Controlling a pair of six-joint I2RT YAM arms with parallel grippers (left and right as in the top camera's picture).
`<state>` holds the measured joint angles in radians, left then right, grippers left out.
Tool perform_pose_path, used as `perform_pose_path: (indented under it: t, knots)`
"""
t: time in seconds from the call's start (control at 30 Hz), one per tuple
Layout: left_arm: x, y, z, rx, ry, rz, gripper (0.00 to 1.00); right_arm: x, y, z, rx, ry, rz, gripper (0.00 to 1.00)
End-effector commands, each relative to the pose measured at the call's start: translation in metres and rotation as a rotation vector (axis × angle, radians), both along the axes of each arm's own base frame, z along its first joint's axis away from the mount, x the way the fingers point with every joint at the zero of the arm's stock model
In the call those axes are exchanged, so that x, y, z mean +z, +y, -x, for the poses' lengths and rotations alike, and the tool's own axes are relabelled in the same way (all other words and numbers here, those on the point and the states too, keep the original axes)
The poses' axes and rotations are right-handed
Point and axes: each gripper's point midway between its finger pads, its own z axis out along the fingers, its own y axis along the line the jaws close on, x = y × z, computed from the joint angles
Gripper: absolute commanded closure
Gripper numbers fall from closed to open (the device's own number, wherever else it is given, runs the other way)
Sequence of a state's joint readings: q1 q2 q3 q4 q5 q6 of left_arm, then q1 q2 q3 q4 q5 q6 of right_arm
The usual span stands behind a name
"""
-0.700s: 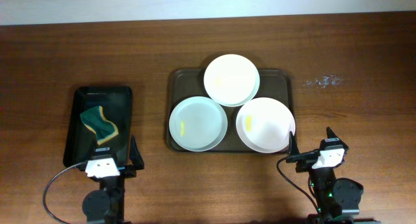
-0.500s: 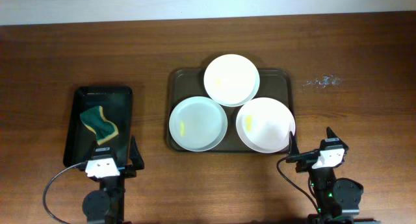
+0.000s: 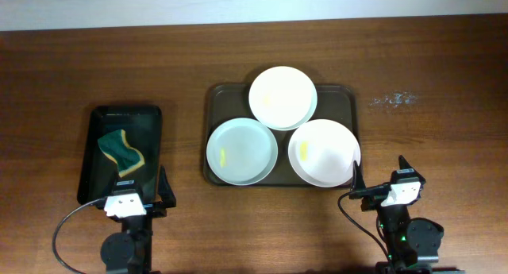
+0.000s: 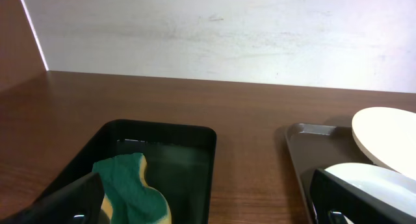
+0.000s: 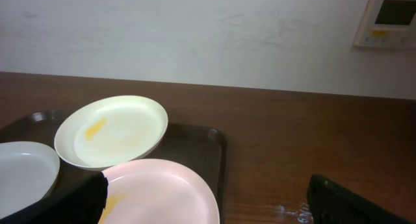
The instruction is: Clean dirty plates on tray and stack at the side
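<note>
- Compared with the earlier overhead views, nothing has moved: arms, plates and sponge all lie where they were.
- The brown tray [image 3: 221,102] sits at mid-table and carries all three plates.
- The back plate [image 3: 282,98] overlaps the rims of the front-left plate [image 3: 242,152] and the front-right plate [image 3: 323,152]. From the right wrist view it seems to rest tilted on them.
- Each plate has a small yellow smear inside, and the back plate's smear is faint from overhead.
- The left gripper [image 4: 205,185] hangs at the near edge, its jaws spread wide and holding nothing.
- It faces the black tray [image 3: 127,109], where a green-and-yellow sponge [image 3: 121,152] lies.
- The right gripper [image 5: 205,185] is likewise wide apart and empty, just beside the brown tray's near right corner.
</note>
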<state>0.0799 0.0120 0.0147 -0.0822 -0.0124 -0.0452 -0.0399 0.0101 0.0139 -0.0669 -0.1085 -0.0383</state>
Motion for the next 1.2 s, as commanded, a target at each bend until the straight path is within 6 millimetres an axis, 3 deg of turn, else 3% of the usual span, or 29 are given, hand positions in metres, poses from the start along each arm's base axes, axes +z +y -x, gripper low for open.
perform_pose_path:
  t: [0.0,0.53,0.57,0.6,0.63,0.67,0.73,0.77,0.87,0.97,1.07,1.1,1.17]
  knots:
    - [-0.002,0.003,0.0,0.012,0.003,-0.017,0.01,-0.004,-0.003,0.0,-0.015,0.006,0.007,0.02]
    - [-0.002,0.003,0.0,0.012,0.002,-0.016,0.01,-0.004,-0.003,0.0,-0.015,0.006,0.007,0.02]
    - [0.001,-0.017,-0.001,-0.101,-0.008,0.028,0.01,-0.004,-0.003,0.0,-0.015,0.006,0.007,0.02]
    - [0.006,-0.059,0.005,-0.339,-0.017,0.16,0.01,-0.004,-0.003,0.0,-0.015,0.006,0.007,0.02]
    - [0.016,-0.096,0.019,-0.565,-0.019,0.274,0.01,-0.004,-0.003,0.0,-0.015,0.006,0.007,0.02]
    - [0.033,-0.119,0.033,-0.725,-0.042,0.35,0.01,-0.004,-0.003,0.0,-0.015,0.006,0.007,0.02]
    - [0.063,-0.132,0.049,-0.846,-0.133,0.37,0.0,-0.004,-0.003,0.0,-0.015,0.006,0.007,0.02]
    - [0.082,-0.132,0.054,-0.867,-0.227,0.315,0.0,-0.004,-0.003,0.0,-0.015,0.006,0.007,0.02]
    - [0.112,-0.127,0.061,-0.837,-0.402,0.183,0.01,-0.004,-0.003,0.0,-0.015,0.006,0.007,0.02]
    - [0.131,-0.12,0.061,-0.776,-0.454,0.109,0.01,-0.004,-0.003,0.0,-0.015,0.007,0.007,0.02]
    - [0.135,-0.113,0.041,-0.696,-0.263,0.069,0.01,-0.004,-0.003,0.0,-0.015,0.007,0.007,0.02]
    - [0.136,-0.102,0.024,-0.617,-0.136,0.095,0.01,-0.004,-0.003,0.0,-0.015,0.007,0.007,0.02]
    - [0.143,-0.1,0.0,-0.612,0.096,0.103,0.01,-0.004,-0.003,0.0,-0.015,0.006,0.007,0.02]
